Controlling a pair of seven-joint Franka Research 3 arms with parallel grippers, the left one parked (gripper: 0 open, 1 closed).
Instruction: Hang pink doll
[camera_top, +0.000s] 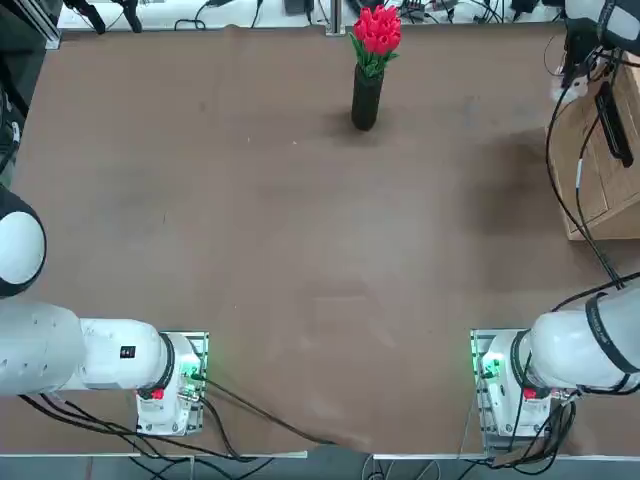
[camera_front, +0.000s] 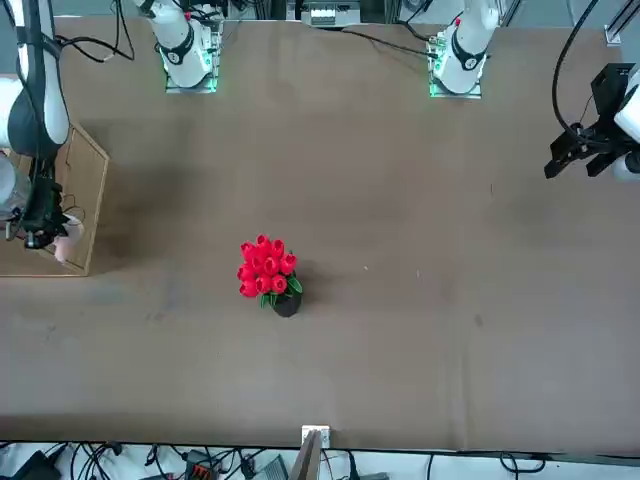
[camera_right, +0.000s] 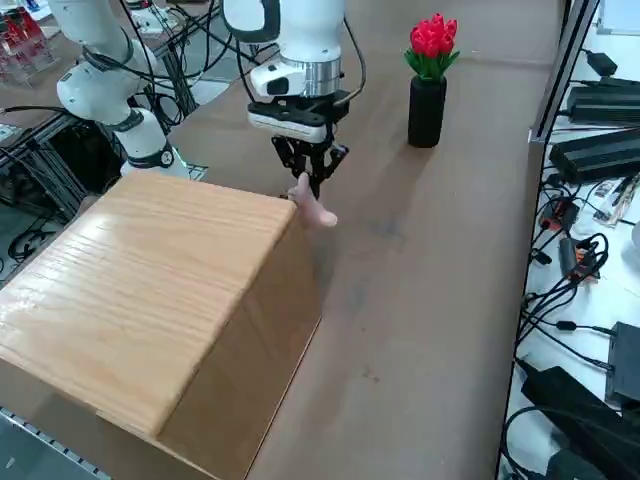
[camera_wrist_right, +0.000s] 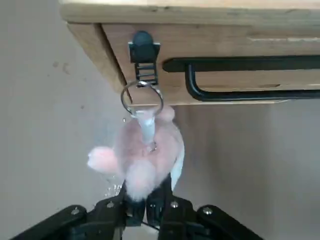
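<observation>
So the wrist view is the only one that really shows what's going on: the right tool (camera_wrist_right: 142, 210) is clamped shut on the bottom of the pink doll (camera_wrist_right: 145, 155), and the doll's metal ring (camera_wrist_right: 142, 98) sits right at the small black hook (camera_wrist_right: 143, 55) on the face of the wooden box (camera_wrist_right: 210, 82). Can't tell if the ring is actually over the hook or just up against it. There's also a black handle (camera_wrist_right: 240, 80) on that same face, just beside the hook.

The right side view gives the bigger picture instead: the tool (camera_right: 308, 178) points down at the box's far top corner (camera_right: 150, 290), with the doll (camera_right: 312, 205) as a little pink blob hanging just off the edge, above the bench (camera_right: 430, 260).

In the front view the doll (camera_front: 66, 243) is barely a pale smudge next to the box (camera_front: 85, 190). The top view doesn't show it clearly at all.

Container-wise, the black vase (camera_top: 366, 97) stands upright well apart from the box, holding the red tulip bunch (camera_top: 376, 30).
</observation>
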